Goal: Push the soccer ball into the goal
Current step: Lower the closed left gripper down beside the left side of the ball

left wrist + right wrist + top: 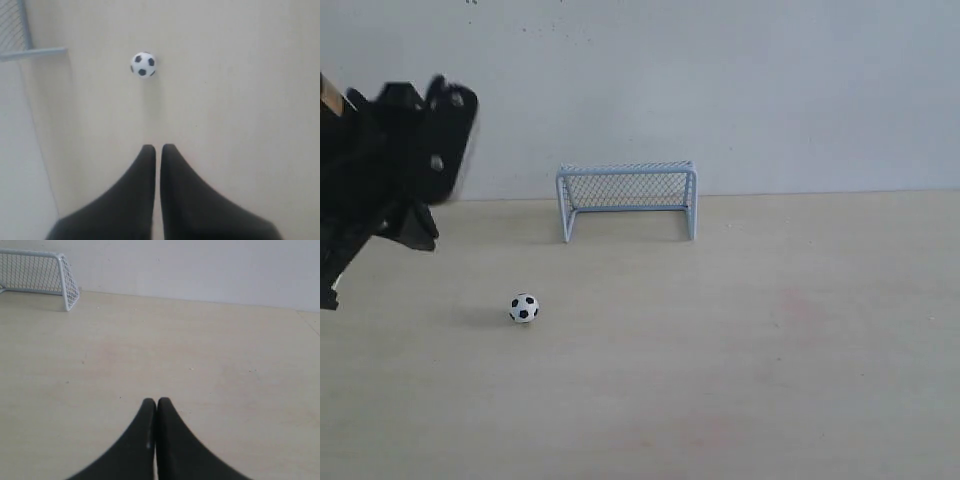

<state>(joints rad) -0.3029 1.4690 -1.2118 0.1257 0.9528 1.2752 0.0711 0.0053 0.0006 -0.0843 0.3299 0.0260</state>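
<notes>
Exterior view. The pale worktop [800, 380] fills the lower frame and meets a white wall. The goal [627, 198] stands upper centre against that wall, its mouth facing the camera. The left gripper [157, 149] hangs raised at the left edge; its jaws are drawn together on nothing, with only a thin slit between the tips. The right gripper [157, 402], seen only in its wrist view, has its jaws pressed together and empty. The soccer ball [524, 308] rests on the worktop, lower left of centre and well apart from the goal. It is judged light, hard, smooth and free-rolling, so it needs no grasp. Contact belongs at mid-height on its lower-left face, in line with the goal mouth; an off-centre touch would likely deflect it.
</notes>
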